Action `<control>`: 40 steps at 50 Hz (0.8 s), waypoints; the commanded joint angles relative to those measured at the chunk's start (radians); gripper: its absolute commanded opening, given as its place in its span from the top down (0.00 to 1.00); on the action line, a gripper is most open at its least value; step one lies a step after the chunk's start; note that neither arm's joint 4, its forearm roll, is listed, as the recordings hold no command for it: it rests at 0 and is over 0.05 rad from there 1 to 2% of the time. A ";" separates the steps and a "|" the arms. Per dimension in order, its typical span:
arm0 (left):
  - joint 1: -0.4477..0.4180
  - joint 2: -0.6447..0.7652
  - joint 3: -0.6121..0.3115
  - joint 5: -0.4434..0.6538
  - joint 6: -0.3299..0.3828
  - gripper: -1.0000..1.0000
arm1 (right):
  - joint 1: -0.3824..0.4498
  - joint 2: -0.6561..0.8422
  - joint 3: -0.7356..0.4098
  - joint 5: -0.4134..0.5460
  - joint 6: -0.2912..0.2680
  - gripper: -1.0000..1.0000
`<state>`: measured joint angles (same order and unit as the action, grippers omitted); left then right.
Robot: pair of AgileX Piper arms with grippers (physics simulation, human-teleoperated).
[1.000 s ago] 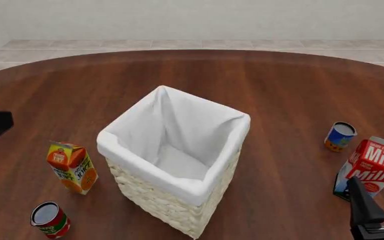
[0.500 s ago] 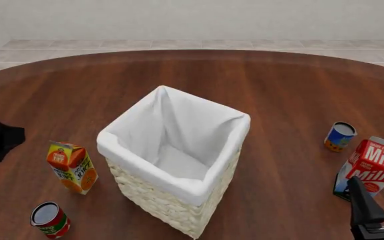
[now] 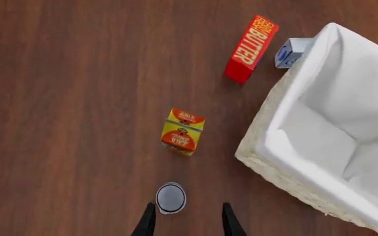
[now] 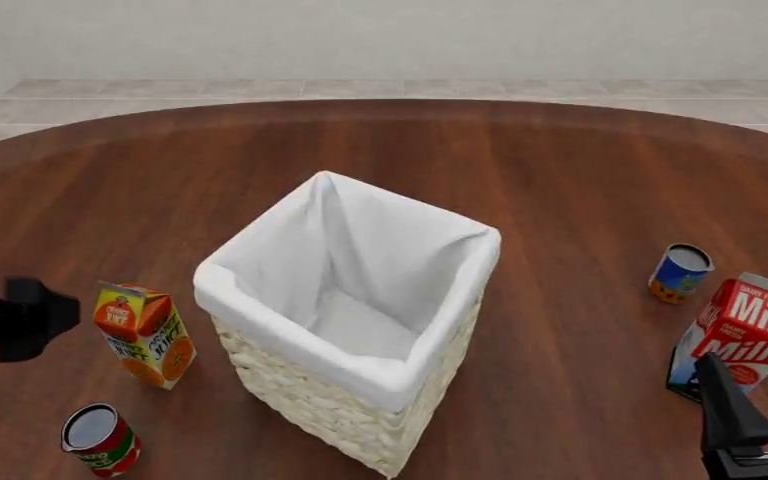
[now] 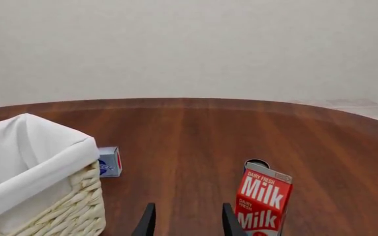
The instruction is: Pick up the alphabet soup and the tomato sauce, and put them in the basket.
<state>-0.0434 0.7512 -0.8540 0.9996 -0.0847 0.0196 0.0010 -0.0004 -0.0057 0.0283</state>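
The tomato sauce (image 4: pixel 100 440), a red can with a silver top, stands at the near left of the table. In the left wrist view it (image 3: pixel 171 197) shows from above, just ahead of my open, empty left gripper (image 3: pixel 187 223). In the front view the left gripper (image 4: pixel 17 320) hangs at the left, beside the juice carton. The alphabet soup (image 4: pixel 680 273), a blue and orange can, stands at the right; in the right wrist view only its top (image 5: pixel 257 163) shows behind the milk. The basket (image 4: pixel 317 410) stands in the middle. My right gripper (image 4: pixel 762 405) is open and empty at the near right.
An orange juice carton (image 4: pixel 144 333) stands between the tomato sauce can and the basket's left side. A milk carton (image 4: pixel 744 335) stands just ahead of the right gripper. A red butter box (image 3: pixel 251 48) and a small blue-white box (image 3: pixel 291 51) lie behind the basket (image 3: pixel 274 142).
My left gripper has moved nearer and a little right in the front view, toward the juice carton and tomato sauce can. The right arm and all objects have not moved.
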 commanded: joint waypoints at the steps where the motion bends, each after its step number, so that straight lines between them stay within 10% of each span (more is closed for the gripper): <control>1: -0.011 0.000 0.051 -0.002 -0.032 0.00 | -0.002 0.000 0.000 -0.001 0.002 0.00; 40: 0.050 0.049 0.219 -0.126 0.039 0.00 | -0.006 0.000 0.000 0.000 0.008 0.00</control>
<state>0.0231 0.7941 -0.6811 0.9090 -0.0311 0.0148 0.0009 -0.0005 -0.0057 0.0352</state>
